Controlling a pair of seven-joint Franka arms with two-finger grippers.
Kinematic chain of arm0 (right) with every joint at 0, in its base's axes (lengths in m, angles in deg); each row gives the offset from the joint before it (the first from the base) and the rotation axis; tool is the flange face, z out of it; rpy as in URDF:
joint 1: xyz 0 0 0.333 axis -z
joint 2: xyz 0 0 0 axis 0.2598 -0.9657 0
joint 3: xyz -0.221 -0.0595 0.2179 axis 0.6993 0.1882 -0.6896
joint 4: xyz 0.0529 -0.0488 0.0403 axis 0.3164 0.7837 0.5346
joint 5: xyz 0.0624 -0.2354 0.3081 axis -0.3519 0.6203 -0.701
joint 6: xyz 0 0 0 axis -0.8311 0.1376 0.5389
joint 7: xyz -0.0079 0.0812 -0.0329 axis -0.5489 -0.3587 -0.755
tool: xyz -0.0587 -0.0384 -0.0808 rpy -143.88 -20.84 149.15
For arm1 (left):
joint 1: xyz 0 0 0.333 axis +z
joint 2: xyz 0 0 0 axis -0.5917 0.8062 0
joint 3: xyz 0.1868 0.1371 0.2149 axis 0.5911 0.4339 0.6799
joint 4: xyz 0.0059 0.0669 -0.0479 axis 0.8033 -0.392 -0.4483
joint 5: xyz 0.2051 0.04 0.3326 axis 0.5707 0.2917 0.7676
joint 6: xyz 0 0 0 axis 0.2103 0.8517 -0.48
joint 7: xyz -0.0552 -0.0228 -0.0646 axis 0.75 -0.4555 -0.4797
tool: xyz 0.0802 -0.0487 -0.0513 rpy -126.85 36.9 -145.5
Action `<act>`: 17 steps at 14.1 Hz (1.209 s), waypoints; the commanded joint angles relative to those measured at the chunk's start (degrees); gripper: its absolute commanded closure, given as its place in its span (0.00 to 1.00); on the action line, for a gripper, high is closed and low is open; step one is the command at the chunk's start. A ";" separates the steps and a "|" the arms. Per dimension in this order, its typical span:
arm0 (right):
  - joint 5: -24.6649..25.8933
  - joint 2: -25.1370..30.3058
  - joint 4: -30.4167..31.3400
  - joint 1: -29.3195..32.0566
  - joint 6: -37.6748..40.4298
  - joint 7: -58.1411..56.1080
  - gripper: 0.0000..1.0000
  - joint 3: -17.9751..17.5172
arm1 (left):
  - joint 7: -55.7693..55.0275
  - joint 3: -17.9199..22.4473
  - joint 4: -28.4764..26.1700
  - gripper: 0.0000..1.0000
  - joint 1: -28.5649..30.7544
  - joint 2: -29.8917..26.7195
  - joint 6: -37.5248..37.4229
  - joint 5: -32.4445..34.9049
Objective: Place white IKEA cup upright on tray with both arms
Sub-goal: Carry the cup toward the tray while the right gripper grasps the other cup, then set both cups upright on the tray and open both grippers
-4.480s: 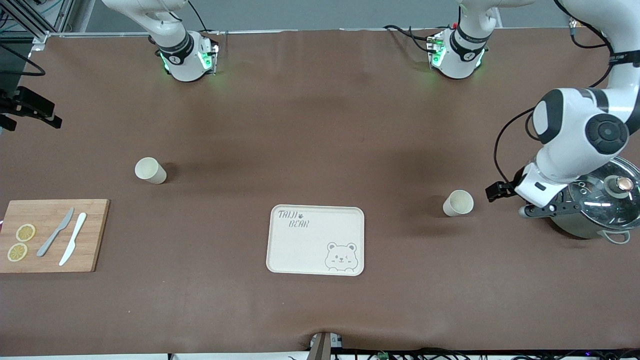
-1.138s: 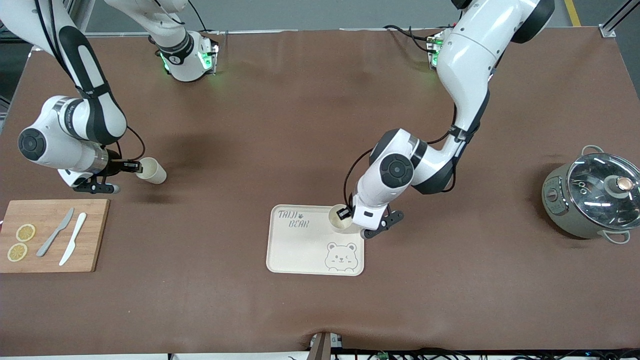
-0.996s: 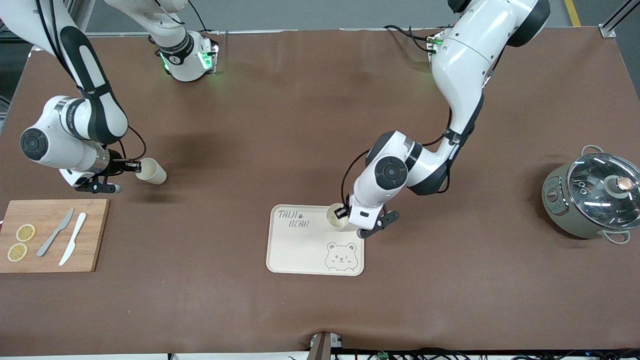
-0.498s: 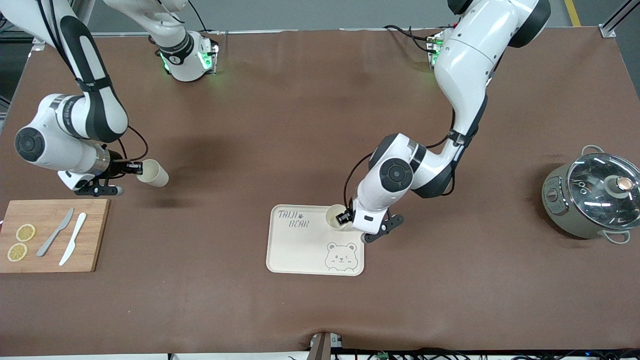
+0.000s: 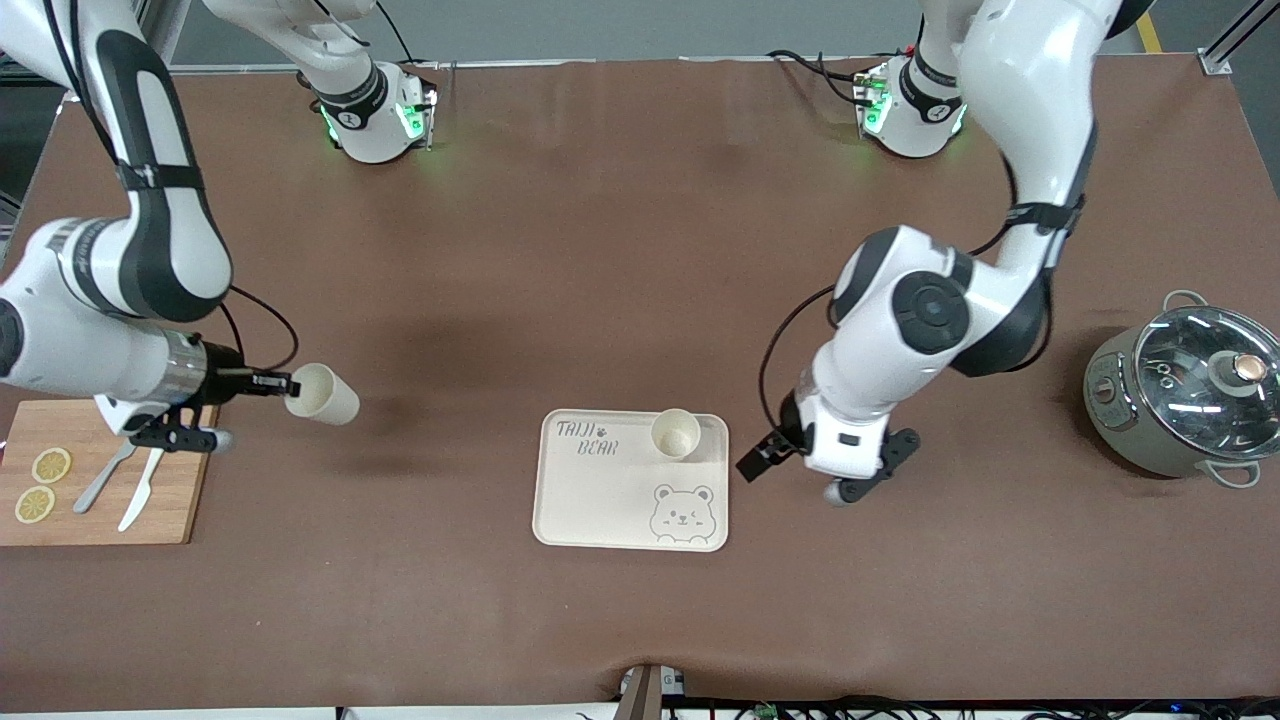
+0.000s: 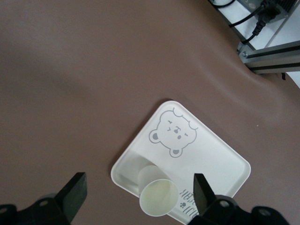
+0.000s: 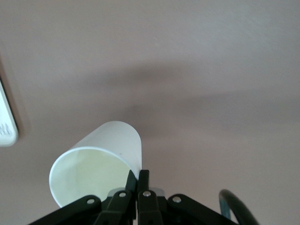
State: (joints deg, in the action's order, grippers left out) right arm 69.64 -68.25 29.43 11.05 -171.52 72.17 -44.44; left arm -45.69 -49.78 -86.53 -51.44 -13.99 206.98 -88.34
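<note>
One white cup (image 5: 675, 433) stands upright on the cream TAIJI BEAR tray (image 5: 600, 500), at the tray's corner farthest from the front camera toward the left arm's end. My left gripper (image 5: 770, 462) is open and empty, over the table beside that corner. In the left wrist view the cup (image 6: 158, 194) and tray (image 6: 206, 154) show between the open fingers (image 6: 75, 192). My right gripper (image 5: 275, 383) is shut on the rim of a second white cup (image 5: 322, 393), held tilted above the table between the cutting board and the tray. That cup (image 7: 98, 164) also shows in the right wrist view.
A wooden cutting board (image 5: 170, 500) with two lemon slices and two knives lies at the right arm's end, partly under the right arm. A metal pot with a glass lid (image 5: 1190, 400) stands at the left arm's end.
My left gripper has let go of the cup on the tray and pulled away toward the left arm's end. My right gripper has lifted its cup off the table and moved it toward the tray.
</note>
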 commanded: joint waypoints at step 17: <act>-1.96 -25.00 -20.99 -24.73 -14.87 51.32 1.00 -2.97 | 34.56 0.23 -1.87 0.00 19.29 -14.62 -18.86 2.00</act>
State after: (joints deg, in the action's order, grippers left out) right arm 68.71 -91.21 10.52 -13.41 -186.38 122.16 -46.99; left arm -12.47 -49.42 -86.79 -32.92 -25.96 189.15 -88.12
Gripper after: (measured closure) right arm 0.982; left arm 0.000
